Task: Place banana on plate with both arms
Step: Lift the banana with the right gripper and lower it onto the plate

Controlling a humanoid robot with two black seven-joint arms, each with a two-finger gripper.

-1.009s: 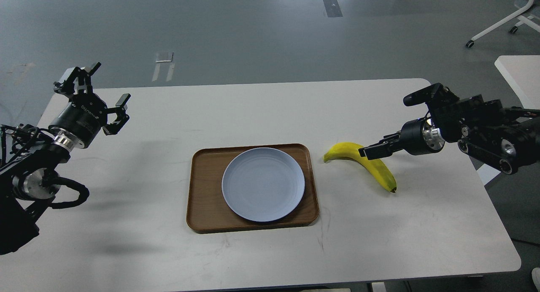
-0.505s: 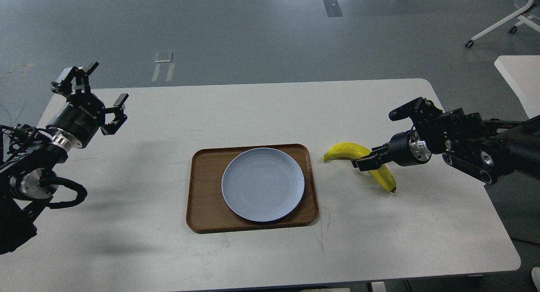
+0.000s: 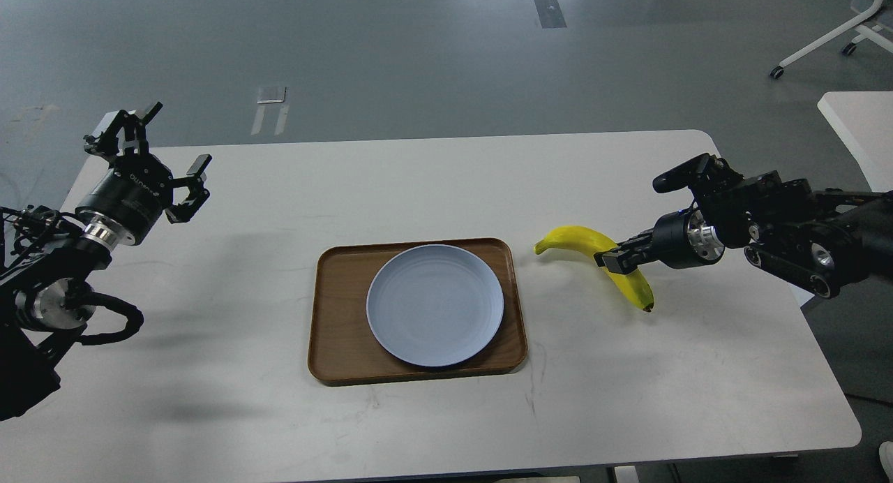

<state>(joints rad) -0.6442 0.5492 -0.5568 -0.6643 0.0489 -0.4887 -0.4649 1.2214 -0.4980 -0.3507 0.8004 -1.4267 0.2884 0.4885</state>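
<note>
- Head view: Grey workshop floor stretches behind a pale counter (image 3: 432, 190) with rounded corners, where a brown tray (image 3: 333, 343) sits at the centre, carrying the plate (image 3: 434, 305).
- Bare and blue-grey, the plate lies flat inside the tray, offering a wide, open landing spot.
- Just right of the tray, apart from it, the banana (image 3: 579, 239) curves with its stem end toward the plate and its dark tip toward the near edge.
- Reaching in from the right, the right end effector (image 3: 614, 259) is clamped on the banana at about mid-length, fingers together across the fruit; a grip near the middle would likely keep it balanced in carrying.
- Whether the fruit rests on the counter or is just raised off it cannot be told for sure; its stem end looks slightly lifted.
- Far to the left, the left end effector (image 3: 150, 155) hangs above the counter's corner with its fingers spread apart and nothing between them, well clear of tray and fruit, apparently waiting out of the way.
- Judged from this layout, the pick-up is in hand and the short carry leftward over the tray rim to the plate is not yet done.
</note>
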